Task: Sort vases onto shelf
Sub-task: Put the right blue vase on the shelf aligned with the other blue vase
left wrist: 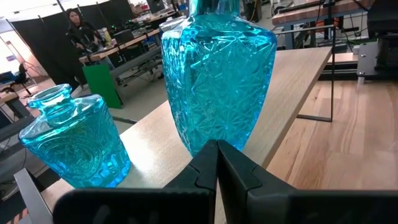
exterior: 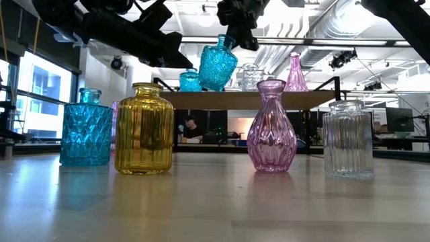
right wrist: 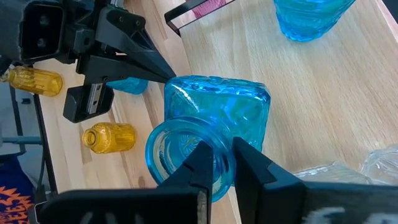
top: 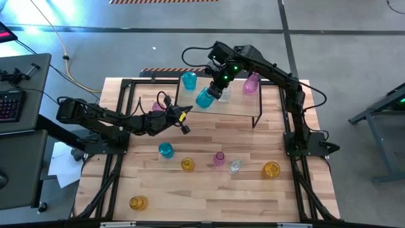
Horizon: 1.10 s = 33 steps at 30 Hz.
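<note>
Large light-wood tabletop carries both dark arms and the loose glassware. Toward its far edge stands the small raised shelf, a light wood board on thin black legs.

Right arm reaches in over the shelf from the far right corner. Right gripper pinches the rim of a tall teal-blue cut-glass vase; in the right wrist view one finger sits inside the vase mouth and the other outside. The low view shows this vase tilted and raised above the shelf board, not resting on it.

Left arm is held raised over the table's left half. Left gripper has its fingers pressed together, empty, with the tip just beside the held vase at the shelf's near edge; the left wrist view shows the joined fingertips pointing at the vase body.

On the shelf: a squat teal-blue glass bottle at the left end, a pink-purple narrow-necked vase at the right end, and a clear glass piece between them.

On the tabletop, in a rough row near the middle: a teal-blue diamond-cut jar, a yellow-amber ribbed jar, a pink-purple bulbous vase, a clear ribbed jar, a yellow-amber round vase. One more yellow-amber jar sits apart near the front left.
</note>
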Each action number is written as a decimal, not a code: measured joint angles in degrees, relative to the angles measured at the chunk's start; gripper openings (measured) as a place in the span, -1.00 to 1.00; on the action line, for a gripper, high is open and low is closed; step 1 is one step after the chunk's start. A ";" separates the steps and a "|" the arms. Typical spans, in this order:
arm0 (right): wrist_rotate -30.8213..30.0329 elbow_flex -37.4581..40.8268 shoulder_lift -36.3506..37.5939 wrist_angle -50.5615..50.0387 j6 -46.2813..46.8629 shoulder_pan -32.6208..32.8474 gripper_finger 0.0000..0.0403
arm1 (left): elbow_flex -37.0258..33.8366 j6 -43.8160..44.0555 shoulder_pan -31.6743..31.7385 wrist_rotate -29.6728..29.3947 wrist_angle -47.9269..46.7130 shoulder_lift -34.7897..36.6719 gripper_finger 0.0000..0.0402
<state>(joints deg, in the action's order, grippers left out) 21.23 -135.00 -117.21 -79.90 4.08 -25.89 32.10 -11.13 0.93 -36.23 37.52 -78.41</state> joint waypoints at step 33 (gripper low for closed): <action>-1.44 0.07 0.00 -0.19 -7.66 -0.33 -0.90 | 1.04 3.54 2.68 6.27 0.11 -0.02 -1.00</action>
<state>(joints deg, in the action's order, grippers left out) 19.80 -134.93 -117.21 -80.09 -3.58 -26.22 33.14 -7.60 3.61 -29.96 37.63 -78.43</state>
